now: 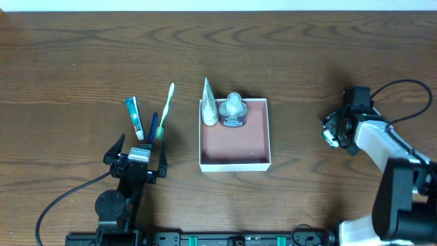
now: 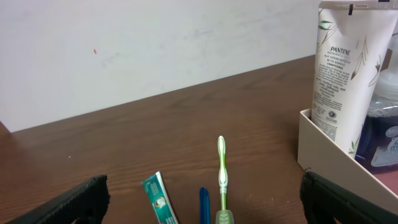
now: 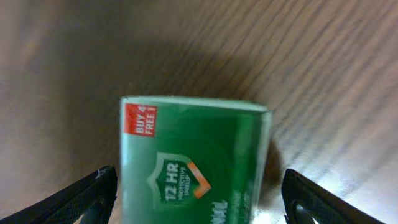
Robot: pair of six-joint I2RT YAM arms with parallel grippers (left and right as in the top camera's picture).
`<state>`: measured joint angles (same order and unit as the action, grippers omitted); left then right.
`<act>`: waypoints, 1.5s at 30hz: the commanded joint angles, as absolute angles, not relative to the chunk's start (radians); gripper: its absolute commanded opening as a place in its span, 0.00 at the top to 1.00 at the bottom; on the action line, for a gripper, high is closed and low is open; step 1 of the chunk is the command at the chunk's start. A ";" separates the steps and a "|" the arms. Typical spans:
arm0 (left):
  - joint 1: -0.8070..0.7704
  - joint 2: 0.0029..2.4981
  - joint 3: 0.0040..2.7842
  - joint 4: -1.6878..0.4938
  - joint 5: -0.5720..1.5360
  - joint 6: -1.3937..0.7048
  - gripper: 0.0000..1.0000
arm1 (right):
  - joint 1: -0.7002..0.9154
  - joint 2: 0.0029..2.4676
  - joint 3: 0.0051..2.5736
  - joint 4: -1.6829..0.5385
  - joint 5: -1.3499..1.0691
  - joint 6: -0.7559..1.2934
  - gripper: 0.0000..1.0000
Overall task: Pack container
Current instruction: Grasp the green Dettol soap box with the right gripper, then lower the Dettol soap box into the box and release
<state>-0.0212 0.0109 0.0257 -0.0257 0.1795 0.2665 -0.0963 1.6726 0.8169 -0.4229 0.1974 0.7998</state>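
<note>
The container (image 1: 235, 147), a shallow white-walled box with a pinkish-brown floor, sits mid-table. A white Pantene tube (image 1: 209, 106) and a small purple-labelled bottle (image 1: 233, 109) stand in its far left part. A toothpaste tube (image 1: 134, 117), a blue stick-like item (image 1: 153, 126) and a green toothbrush (image 1: 164, 109) lie on the table to its left. My left gripper (image 1: 135, 162) is open and empty just in front of them. My right gripper (image 1: 333, 130) is at the far right, open. In the right wrist view a green carton (image 3: 193, 162) lies between its fingers (image 3: 196, 186), with gaps on both sides.
The left wrist view shows the toothpaste (image 2: 160, 199), the blue item (image 2: 203, 202), the toothbrush (image 2: 221, 171), the container wall (image 2: 323, 149) and the Pantene tube (image 2: 345, 74). A light wall stands behind the table's far edge. A black cable runs by each arm.
</note>
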 commanded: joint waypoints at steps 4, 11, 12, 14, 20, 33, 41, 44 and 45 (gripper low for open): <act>-0.016 0.006 0.004 -0.051 0.186 0.273 0.02 | -0.105 1.746 0.804 -0.393 0.152 0.788 0.16; -0.016 0.006 0.004 -0.051 0.186 0.273 0.02 | -0.105 1.762 0.804 -0.380 0.120 0.728 0.47; -0.016 0.006 0.004 -0.051 0.186 0.273 0.02 | -0.105 1.762 0.804 -0.373 0.105 0.712 0.53; -0.016 0.006 0.004 -0.051 0.186 0.273 0.02 | -0.105 1.761 0.804 -0.364 0.075 0.697 0.61; -0.016 0.006 0.004 -0.051 0.186 0.273 0.02 | -0.105 1.752 0.809 -0.352 0.014 0.650 0.69; -0.016 0.006 0.004 -0.051 0.186 0.273 0.02 | -0.104 1.395 0.928 -0.357 -0.391 0.418 0.63; -0.016 0.006 0.004 -0.051 0.186 0.273 0.02 | -0.046 1.176 0.936 -0.341 -0.585 0.410 0.62; -0.016 0.006 0.004 -0.051 0.186 0.273 0.02 | 0.012 1.167 0.936 -0.352 -0.583 0.410 0.62; -0.016 0.006 0.004 -0.051 0.186 0.273 0.02 | 0.038 1.172 0.934 -0.353 -0.577 0.410 0.62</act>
<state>-0.0212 0.0109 0.0257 -0.0257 0.1795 0.2665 -0.0162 1.1679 0.9268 -0.3481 -0.5282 0.4316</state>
